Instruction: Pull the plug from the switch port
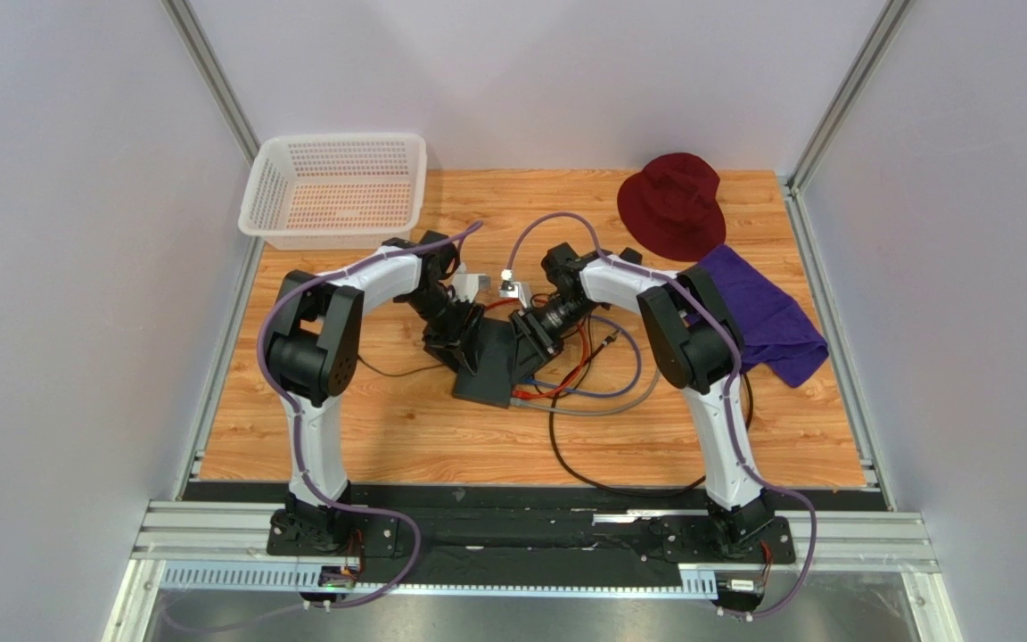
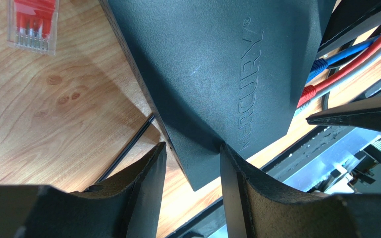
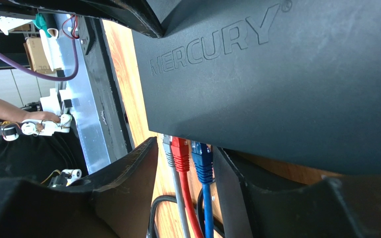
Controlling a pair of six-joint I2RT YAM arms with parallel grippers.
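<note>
The dark grey switch (image 1: 486, 368) lies mid-table, its top marked MERCURY (image 3: 277, 74). A grey plug (image 3: 167, 148), a red plug (image 3: 180, 151) and a blue plug (image 3: 202, 158) sit side by side in its port edge; the switch port sockets themselves are hidden under that edge. My right gripper (image 3: 185, 158) is open and straddles all three plugs, with a gap beside the grey one. My left gripper (image 2: 192, 153) is part open at the switch's (image 2: 217, 74) near corner, one finger against the side wall and the other on the top face.
A loose red cable end with a clear connector (image 2: 32, 22) lies on the wood behind the switch. Cables (image 1: 599, 388) loop to the switch's right. A white basket (image 1: 334, 187) stands back left; a maroon hat (image 1: 673, 201) and purple cloth (image 1: 760, 321) lie back right.
</note>
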